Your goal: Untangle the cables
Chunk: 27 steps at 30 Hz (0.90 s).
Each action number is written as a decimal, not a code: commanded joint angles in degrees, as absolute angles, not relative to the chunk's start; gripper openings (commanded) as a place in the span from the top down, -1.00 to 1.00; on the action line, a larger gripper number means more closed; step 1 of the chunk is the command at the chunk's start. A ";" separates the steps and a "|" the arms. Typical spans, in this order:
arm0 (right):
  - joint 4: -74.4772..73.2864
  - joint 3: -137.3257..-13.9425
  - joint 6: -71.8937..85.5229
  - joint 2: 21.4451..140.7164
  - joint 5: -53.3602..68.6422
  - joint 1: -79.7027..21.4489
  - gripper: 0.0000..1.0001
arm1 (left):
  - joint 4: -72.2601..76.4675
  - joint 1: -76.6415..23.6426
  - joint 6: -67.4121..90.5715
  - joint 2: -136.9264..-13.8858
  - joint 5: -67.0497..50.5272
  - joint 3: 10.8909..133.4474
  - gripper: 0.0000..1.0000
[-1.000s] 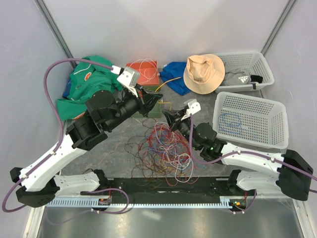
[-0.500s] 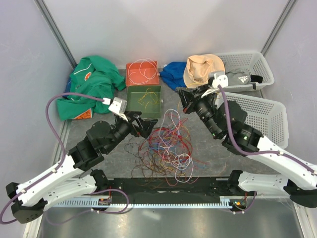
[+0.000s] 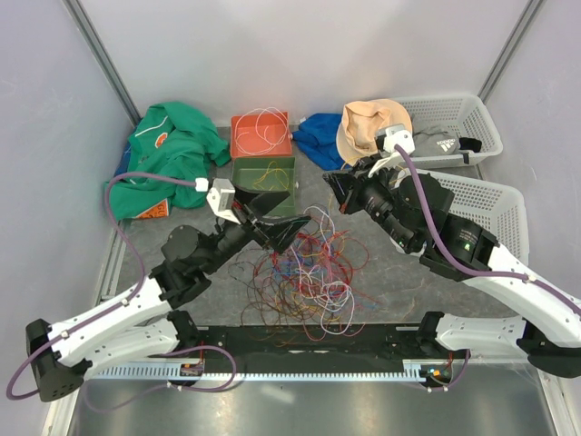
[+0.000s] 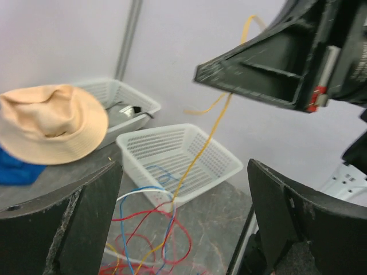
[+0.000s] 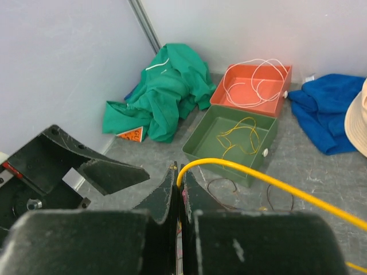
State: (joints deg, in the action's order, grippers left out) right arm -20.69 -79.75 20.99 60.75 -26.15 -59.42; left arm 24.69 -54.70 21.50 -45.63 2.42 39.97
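From above, the cables (image 3: 304, 272) lie heaped on the tabletop (image 3: 390, 283) between both arms. Lift slowly, so one strand slides free without dragging the heap.

Left wrist view: your left end effector (image 4: 184, 172) gapes wide, holding nothing, and the yellow cable (image 4: 198, 154) hangs past it.

Right wrist view: your right end effector (image 5: 179, 175) is pinched closed on that yellow cable, with the green box (image 5: 209, 137) ahead.

The grey table (image 3: 386, 291) carried a loose tangle of cables (image 3: 304, 272) at centre. Along its top edge lay a green garment (image 3: 168, 154) at upper left, then an orange tray (image 3: 245, 145), a green tray (image 3: 245, 177), a blue cloth (image 3: 316, 136) and a tan hat (image 3: 363, 127). Two white baskets (image 3: 463, 113) stood at upper right.
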 commanded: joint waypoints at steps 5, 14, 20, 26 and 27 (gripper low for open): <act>-21.97 -79.63 23.55 60.38 -23.91 -59.68 1.00 | 30.32 -54.75 18.19 -55.71 -10.71 47.99 -0.83; -22.24 -79.98 24.43 60.12 -21.36 -59.68 1.00 | 29.62 -54.67 15.65 -61.17 -9.75 50.01 -0.58; -22.06 -78.58 24.79 59.51 -21.36 -59.68 1.00 | 29.62 -54.76 14.85 -62.84 -11.08 52.90 0.76; -21.53 -74.98 24.17 54.60 -25.82 -59.68 -0.43 | 24.01 -54.67 15.11 -61.79 -6.35 55.97 0.96; -21.53 -74.19 24.26 53.45 -27.06 -59.68 -0.53 | 21.73 -54.75 15.12 -61.35 -4.76 57.03 0.96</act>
